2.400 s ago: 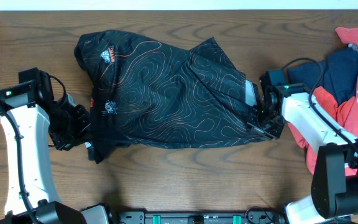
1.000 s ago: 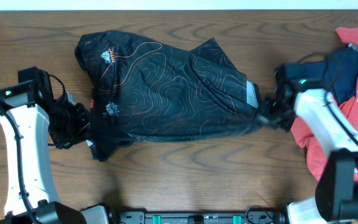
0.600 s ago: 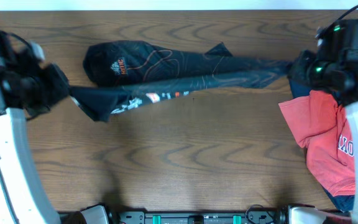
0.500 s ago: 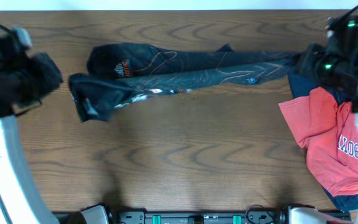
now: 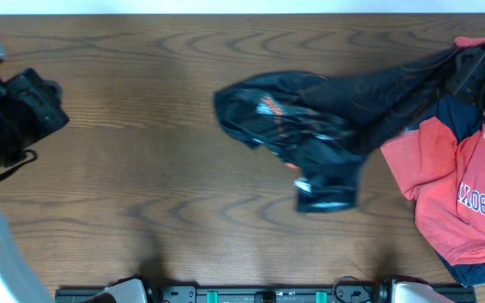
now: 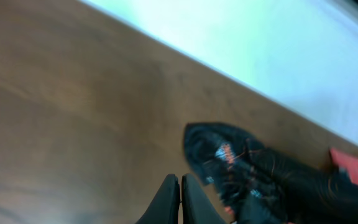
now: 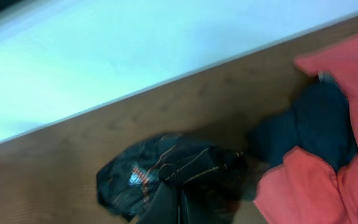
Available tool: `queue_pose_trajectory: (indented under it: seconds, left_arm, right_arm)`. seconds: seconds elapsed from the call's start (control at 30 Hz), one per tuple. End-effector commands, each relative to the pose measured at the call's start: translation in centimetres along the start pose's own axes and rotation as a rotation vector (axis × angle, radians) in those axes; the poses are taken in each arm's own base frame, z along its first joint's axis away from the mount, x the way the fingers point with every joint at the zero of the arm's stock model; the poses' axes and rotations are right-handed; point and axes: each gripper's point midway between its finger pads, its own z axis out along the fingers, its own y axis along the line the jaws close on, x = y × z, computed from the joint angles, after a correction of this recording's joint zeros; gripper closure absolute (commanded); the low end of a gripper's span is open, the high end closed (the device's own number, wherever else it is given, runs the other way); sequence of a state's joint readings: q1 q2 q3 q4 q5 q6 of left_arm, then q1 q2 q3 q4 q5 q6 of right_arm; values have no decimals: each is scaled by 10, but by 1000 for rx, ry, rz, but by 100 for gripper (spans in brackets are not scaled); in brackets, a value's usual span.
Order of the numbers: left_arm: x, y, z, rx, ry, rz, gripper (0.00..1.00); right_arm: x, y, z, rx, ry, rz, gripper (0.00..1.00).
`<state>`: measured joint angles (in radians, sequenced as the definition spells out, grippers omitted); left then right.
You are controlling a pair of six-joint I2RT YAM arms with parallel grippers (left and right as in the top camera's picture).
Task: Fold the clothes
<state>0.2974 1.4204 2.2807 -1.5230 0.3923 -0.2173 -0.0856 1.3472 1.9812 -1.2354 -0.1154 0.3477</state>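
Observation:
The black jersey (image 5: pixel 310 126) with thin orange lines lies bunched at the table's middle right. One end stretches up and right to my right gripper (image 5: pixel 478 74), which is shut on it. In the right wrist view the fingers (image 7: pixel 180 200) pinch the dark cloth of the jersey (image 7: pixel 160 171). My left gripper (image 5: pixel 36 105) is raised at the far left, well away from the jersey. In the left wrist view its fingers (image 6: pixel 180 186) are shut and empty, with the jersey (image 6: pixel 247 171) beyond them. A red T-shirt (image 5: pixel 457 198) and a navy T-shirt (image 5: pixel 455 114) lie at the right edge.
The table is brown wood (image 5: pixel 141 194). A white strip (image 5: pixel 226 6) runs along its far edge. The red T-shirt (image 7: pixel 306 186) and the navy T-shirt (image 7: pixel 312 121) lie heaped under and beside my right arm.
The left gripper has let go of the jersey and moved up and left. The right gripper has pulled the jersey rightward, so it went from stretched out to bunched at middle right.

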Motion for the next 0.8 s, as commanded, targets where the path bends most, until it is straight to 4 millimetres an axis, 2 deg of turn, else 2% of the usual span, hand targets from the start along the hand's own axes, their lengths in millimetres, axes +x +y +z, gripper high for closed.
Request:
queue_pose_trajectory:
  seconds: [0.0,0.13,0.23,0.27,0.33,0.47,0.63,0.77]
  left_arm:
    - [21,-3,39,24,173,-28,94]
    - [54,-18,79,54,359,9,92]
    - [82,-34,112,73,489,62,83]
    - [92,-40,123,79,529,82,77]
    - [116,-53,147,91,614,129,71]
    - [168,-77,187,105,768,213,69]
    - [233,-113,220,151,927,248,67]
    - [276,-138,239,137,989,262,59]
  right_arm:
    - [8,-20,26,82,74,4,99]
    - [19,-26,43,104,145,-3,99]
    - [21,-28,50,112,164,-1,99]
    - [21,-28,51,113,167,-1,99]
    - [21,-30,52,125,167,-1,99]
    - [21,-36,52,158,162,-4,99]
    - [23,-43,50,199,168,-6,98]
    - [23,-44,51,200,170,-6,99]
